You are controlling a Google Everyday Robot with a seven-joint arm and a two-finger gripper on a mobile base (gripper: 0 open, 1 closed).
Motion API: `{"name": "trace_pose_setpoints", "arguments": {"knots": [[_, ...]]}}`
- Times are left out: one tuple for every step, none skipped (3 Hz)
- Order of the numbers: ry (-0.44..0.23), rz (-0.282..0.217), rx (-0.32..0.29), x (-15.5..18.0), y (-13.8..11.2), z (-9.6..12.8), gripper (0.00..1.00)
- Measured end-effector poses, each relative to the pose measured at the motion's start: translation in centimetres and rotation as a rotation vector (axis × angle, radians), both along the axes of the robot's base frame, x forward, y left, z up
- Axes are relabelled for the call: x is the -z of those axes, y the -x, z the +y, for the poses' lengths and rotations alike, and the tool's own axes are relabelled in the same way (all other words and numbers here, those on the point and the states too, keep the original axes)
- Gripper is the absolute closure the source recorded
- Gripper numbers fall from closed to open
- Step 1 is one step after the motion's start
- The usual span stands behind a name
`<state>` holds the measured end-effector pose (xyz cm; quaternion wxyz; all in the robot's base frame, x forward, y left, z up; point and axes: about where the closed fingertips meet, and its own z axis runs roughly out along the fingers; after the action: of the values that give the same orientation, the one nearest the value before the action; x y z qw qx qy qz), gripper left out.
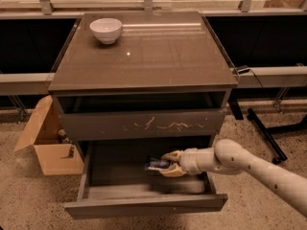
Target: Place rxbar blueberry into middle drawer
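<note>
The middle drawer [144, 206] is pulled open below the grey front with white scratch marks [144, 125]. My gripper [169, 163] reaches in from the right, inside the drawer above its floor. It is shut on the rxbar blueberry [155, 164], a small dark blue wrapper with light print sticking out to the left of the fingers. The bar sits just above the drawer's floor, near the middle.
A white bowl [106, 30] stands at the back left of the cabinet top [158, 56]. An open cardboard box [48, 143] sits on the floor left of the cabinet. A black stand leg [266, 133] lies on the floor at the right.
</note>
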<state>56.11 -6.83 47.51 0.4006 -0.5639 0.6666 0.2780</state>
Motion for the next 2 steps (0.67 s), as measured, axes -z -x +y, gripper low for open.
{"name": "trace_pose_setpoints", "arguments": {"knots": [[-0.002, 0.035, 0.042, 1.9, -0.4, -1.2, 1.00], [0.000, 0.057, 0.086, 3.2, -0.9, -2.4, 0.81]]}}
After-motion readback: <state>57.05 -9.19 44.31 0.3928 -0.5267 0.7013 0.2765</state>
